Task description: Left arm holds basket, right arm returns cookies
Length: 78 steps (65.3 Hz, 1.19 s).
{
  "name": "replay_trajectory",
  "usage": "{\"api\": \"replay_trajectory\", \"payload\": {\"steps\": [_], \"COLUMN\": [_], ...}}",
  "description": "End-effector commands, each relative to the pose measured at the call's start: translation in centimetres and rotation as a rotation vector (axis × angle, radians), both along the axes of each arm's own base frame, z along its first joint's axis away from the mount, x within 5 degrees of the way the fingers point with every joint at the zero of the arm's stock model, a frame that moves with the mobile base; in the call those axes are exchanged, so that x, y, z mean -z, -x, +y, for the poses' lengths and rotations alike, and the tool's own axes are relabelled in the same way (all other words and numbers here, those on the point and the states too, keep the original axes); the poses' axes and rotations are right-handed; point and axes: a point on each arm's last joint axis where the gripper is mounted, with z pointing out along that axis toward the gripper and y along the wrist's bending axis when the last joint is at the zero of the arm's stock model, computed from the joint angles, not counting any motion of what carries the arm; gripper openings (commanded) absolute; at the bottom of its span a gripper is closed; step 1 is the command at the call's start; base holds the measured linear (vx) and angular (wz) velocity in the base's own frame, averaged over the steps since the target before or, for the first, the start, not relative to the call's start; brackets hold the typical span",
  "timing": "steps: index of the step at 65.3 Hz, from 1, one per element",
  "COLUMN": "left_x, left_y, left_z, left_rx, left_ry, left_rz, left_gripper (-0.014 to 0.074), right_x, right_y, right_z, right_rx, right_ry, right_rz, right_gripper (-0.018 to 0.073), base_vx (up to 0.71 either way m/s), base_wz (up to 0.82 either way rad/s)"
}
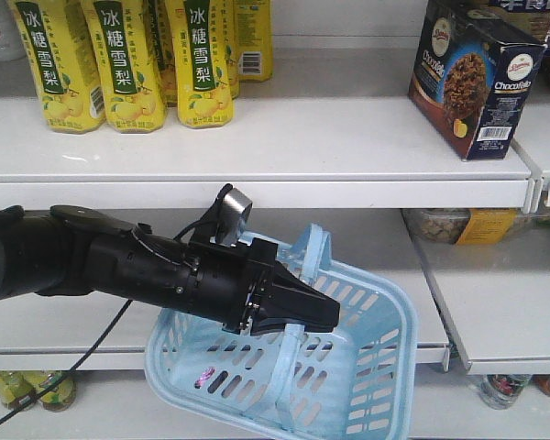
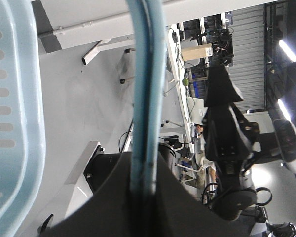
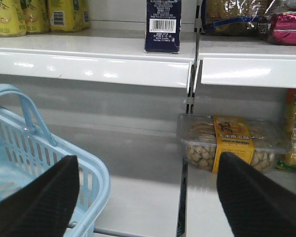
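Note:
The light blue basket (image 1: 353, 371) hangs tilted in front of the middle shelf. My left gripper (image 1: 323, 316) is shut on its two loop handles (image 2: 144, 74), which run straight up between the jaws in the left wrist view. The navy cookies box (image 1: 472, 78) stands upright on the upper shelf at the right, with its barcode side (image 3: 162, 24) facing the right wrist camera. My right gripper (image 3: 148, 157) is open and holds nothing. It sits below that shelf, level with the basket rim (image 3: 97, 180) on its left. The right arm (image 2: 232, 148) shows in the left wrist view.
Yellow pear-drink bottles (image 1: 128, 64) line the upper shelf at the left. A clear tub with a yellow label (image 3: 232, 143) sits on the middle shelf, right of a shelf divider (image 3: 183, 197). Snack bags (image 3: 286, 24) lie right of the cookies.

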Motion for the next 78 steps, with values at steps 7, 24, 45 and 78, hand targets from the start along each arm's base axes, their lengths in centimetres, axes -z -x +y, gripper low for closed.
{"api": "replay_trajectory", "payload": {"steps": [7, 24, 45, 78], "left_x": [-3.5, -3.5, -3.5, -3.5], "left_y": [-1.2, -1.2, -1.2, -1.2], "left_z": [0.2, 0.2, 0.2, 0.2], "left_rx": [-0.124, -0.124, -0.124, -0.124], "left_ry": [0.150, 0.150, 0.150, 0.150], "left_rz": [-0.022, -0.022, -0.022, -0.022], "left_gripper": [-0.0006, -0.0006, -0.0006, -0.0006], "right_x": [0.5, 1.0, 1.0, 1.0], "right_y": [-0.5, -0.6, -0.6, -0.6], "right_z": [-0.1, -0.1, -0.1, -0.1], "right_rx": [0.021, 0.023, 0.023, 0.023], "right_ry": [-0.007, -0.012, -0.012, -0.012], "right_rz": [-0.061, -0.060, -0.060, -0.060], "right_gripper": [0.0541, 0.0500, 0.0122, -0.0007], "base_vx": [0.00, 0.00, 0.00, 0.00], "base_wz": [0.00, 0.00, 0.00, 0.00]}}
